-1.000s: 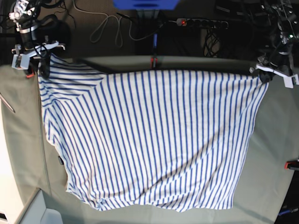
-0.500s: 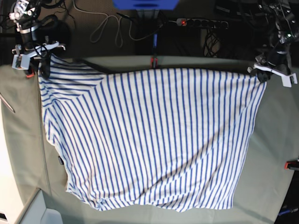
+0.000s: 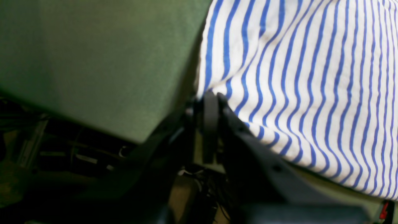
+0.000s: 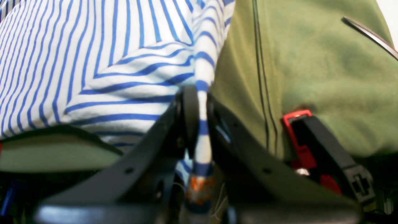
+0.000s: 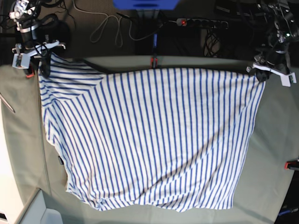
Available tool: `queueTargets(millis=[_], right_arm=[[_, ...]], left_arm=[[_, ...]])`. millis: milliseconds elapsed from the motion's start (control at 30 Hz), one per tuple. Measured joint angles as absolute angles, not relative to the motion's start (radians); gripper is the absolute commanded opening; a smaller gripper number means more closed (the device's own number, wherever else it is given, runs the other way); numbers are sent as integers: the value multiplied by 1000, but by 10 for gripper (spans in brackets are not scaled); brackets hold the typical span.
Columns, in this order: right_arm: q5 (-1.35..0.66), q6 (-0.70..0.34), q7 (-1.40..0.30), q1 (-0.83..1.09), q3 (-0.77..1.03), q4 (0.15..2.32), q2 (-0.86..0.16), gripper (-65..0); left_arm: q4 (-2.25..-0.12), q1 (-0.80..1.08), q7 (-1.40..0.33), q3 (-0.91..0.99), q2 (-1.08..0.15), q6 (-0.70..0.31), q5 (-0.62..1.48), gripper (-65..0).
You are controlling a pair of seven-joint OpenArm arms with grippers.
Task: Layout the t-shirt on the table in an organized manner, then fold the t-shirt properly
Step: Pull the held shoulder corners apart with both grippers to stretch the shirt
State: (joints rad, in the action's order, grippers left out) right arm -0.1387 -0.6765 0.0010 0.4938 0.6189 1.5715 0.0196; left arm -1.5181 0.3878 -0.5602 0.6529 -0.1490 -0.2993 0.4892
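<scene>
The white t-shirt (image 5: 149, 135) with thin blue stripes is spread over most of the grey-green table (image 5: 275, 135), stretched between both arms along its far edge. My left gripper (image 5: 261, 73), at the base view's upper right, is shut on a shirt corner (image 3: 214, 93); its black fingers (image 3: 211, 124) pinch the cloth. My right gripper (image 5: 44, 63), at the upper left, is shut on the opposite corner, a striped fold (image 4: 202, 124) running between its fingers (image 4: 189, 115). The shirt's near hem (image 5: 154, 205) lies rumpled near the table's front edge.
Red clamps sit on the table edges at the far middle (image 5: 153, 60), the right (image 5: 292, 164) and beside my right gripper (image 4: 298, 140). Cables and a power strip (image 5: 201, 22) lie beyond the far edge. A pale box corner (image 5: 44, 212) shows at the front left.
My left gripper has barely moved, still holding the shirt's right corner. The right arm and the rest of the shirt have stayed put.
</scene>
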Motion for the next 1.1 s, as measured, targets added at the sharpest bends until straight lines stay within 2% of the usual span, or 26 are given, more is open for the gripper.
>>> queueTargets(millis=[1100], right_arm=[[-139, -676, 1, 497, 596, 1571, 20, -650]], left_arm=[[-1518, 388, -564, 653, -130, -299, 489, -648]])
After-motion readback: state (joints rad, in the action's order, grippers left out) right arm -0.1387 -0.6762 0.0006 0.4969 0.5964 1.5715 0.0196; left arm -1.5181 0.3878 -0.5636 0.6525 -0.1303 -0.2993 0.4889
